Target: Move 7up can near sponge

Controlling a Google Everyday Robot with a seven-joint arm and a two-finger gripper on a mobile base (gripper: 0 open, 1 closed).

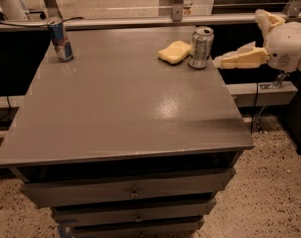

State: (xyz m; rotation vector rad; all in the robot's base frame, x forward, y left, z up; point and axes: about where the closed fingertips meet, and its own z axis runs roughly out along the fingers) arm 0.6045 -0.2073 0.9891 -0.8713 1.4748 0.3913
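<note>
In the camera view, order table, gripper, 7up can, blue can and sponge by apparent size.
Table
Gripper, right of the table beside the 7up can
7up can and blue-and-silver can: look alike
Sponge, smallest
</note>
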